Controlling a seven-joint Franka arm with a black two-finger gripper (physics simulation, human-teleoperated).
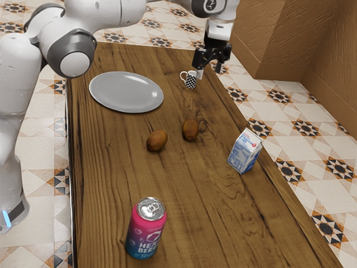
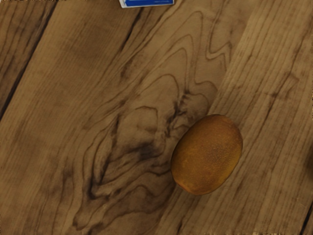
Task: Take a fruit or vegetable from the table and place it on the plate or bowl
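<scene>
**Q:** Nearest the camera?
**A:** Pink soda can (image 1: 145, 228), upright at the near end of the table (image 1: 223, 212). A milk carton (image 1: 244, 151) stands by the table edge at the exterior view's right.

**Q:** Where is the fruit?
**A:** Two brown kiwis lie mid-table, near each other but apart: left kiwi (image 1: 157, 140) and right kiwi (image 1: 191, 129). The wrist view shows a kiwi (image 2: 207, 154) on bare wood, probably the right one.

**Q:** Tool and plate?
**A:** The tool (image 1: 212, 61) hangs above the far end with its fingers apart, gripping nothing. A small checkered mug (image 1: 189, 80) stands near it. The grey plate (image 1: 126, 91) lies well apart from both kiwis.
</scene>
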